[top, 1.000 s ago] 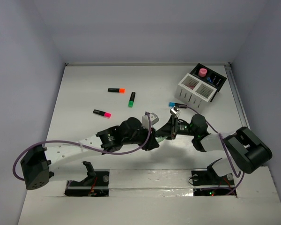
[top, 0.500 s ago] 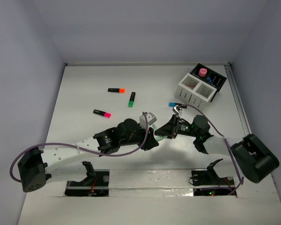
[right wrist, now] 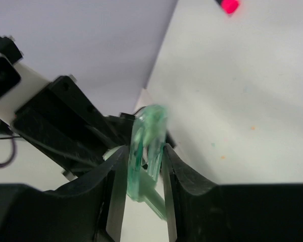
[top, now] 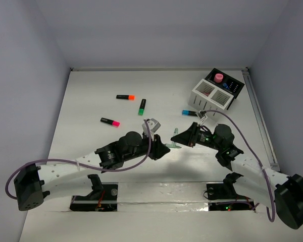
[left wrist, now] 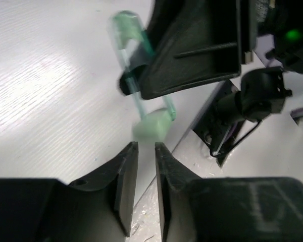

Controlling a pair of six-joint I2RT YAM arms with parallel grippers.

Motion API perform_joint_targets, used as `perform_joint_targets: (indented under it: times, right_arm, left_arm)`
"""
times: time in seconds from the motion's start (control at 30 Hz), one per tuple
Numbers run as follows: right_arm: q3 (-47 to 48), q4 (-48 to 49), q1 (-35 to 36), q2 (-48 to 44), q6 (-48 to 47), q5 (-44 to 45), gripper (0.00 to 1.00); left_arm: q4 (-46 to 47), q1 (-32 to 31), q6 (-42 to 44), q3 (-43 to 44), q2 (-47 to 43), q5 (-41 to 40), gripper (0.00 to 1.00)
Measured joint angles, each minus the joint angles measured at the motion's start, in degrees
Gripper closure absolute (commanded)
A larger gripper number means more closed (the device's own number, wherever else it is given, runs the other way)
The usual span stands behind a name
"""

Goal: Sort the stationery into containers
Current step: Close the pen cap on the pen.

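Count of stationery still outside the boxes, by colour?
Orange-capped highlighter: 1
Green-capped highlighter: 1
Pink-capped highlighter: 1
Blue-capped pen: 1
Pale green piece, held in the jaws of the right gripper: 1
Total: 5

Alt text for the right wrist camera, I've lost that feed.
The right gripper is clamped on a pale green see-through piece over the white table. The black left arm sits close behind it, and a pink cap shows at the top edge.
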Motion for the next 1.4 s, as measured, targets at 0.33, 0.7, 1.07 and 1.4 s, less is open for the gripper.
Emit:
perform_joint_targets:
  times: [0.33,0.7,1.07,1.4]
  right_arm:
    - [-0.6,-3.7,-0.6,-3.0,-4.3,1.6,0.73]
    - [2.1,-10.5,-0.6,0.0,-8.9,1.7,0.81]
    - [11.5,-20.1,-0.6,8.8,-16.0,-7.3,0.86]
    - [16.8,-27.2,-0.6,10.8,-19.4,-15.9,0.87]
  left_arm:
    - [0.2,1.0,-3.8,-4.3,-4.5,-8.9,1.00]
    - [3.2,1.0,-3.3,-4.9,-3.8,-5.8,0.68]
    - [6.4,1.0,2.4,-5.5,-4.5,-6.6,0.32]
    - [12.8,1.0,4.2,-5.8,-2.1,-2.4,0.34]
